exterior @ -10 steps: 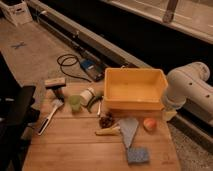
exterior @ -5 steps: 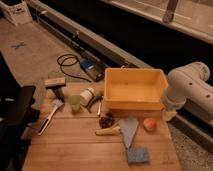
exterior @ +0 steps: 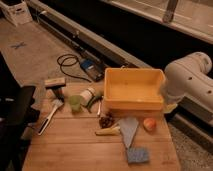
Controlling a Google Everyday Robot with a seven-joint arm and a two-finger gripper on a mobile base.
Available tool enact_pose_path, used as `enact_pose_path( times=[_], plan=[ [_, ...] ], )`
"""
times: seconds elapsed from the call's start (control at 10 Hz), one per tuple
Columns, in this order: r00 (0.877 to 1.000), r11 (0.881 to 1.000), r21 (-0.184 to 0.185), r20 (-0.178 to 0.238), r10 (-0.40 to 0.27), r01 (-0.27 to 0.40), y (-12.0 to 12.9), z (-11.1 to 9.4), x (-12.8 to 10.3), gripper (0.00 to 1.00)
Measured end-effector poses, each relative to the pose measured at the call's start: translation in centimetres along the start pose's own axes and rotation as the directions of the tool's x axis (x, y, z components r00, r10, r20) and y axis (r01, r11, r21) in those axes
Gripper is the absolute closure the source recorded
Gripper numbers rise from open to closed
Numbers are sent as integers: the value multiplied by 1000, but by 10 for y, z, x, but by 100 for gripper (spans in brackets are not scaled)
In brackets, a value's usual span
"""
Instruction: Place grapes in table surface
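The grapes (exterior: 106,121), a small dark bumpy cluster, lie on the tan plank table surface (exterior: 75,147), just in front of the yellow bin (exterior: 134,90). A yellow banana (exterior: 108,131) lies right below them, and a round orange-pink fruit (exterior: 149,124) sits to their right. My white arm (exterior: 187,80) bends at the right edge of the view, beside the bin's right wall. The gripper is at the bin's right wall, away from the grapes.
A grey cloth (exterior: 129,131) and a blue sponge (exterior: 137,155) lie at the front right. A green cup (exterior: 75,103), a white bottle (exterior: 88,95), a long brush (exterior: 49,119) and a scrub brush (exterior: 55,83) sit on the left. A cable (exterior: 70,64) lies on the floor behind the table.
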Motion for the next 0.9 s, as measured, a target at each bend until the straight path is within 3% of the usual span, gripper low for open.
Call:
enact_pose_path(
  times=[0.2,0.5,0.6,0.9],
  plan=[
    [993,993,1,12,-114,114,-9,0,-44,35],
    [959,962,11,73,-273,273,-16,14,-125,35],
    [950,954,14,86,-300,300,-16,17,-141,35],
    [951,954,11,82,-298,298,-14,17,-139,35]
  ],
)
